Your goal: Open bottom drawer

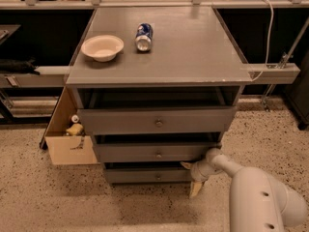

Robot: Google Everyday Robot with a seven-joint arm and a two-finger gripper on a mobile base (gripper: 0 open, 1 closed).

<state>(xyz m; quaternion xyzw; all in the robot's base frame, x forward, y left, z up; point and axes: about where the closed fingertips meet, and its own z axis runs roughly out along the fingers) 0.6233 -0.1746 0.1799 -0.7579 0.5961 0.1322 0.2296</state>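
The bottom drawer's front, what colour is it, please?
Bottom drawer: grey, camera view; gripper at its right end.

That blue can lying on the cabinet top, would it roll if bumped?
Probably: the can lies on its side on the flat cabinet top, so a nudge would likely roll it sideways, perhaps toward the bowl. It looks small, so probably light. The hand is down by the bottom drawer, nowhere near it.
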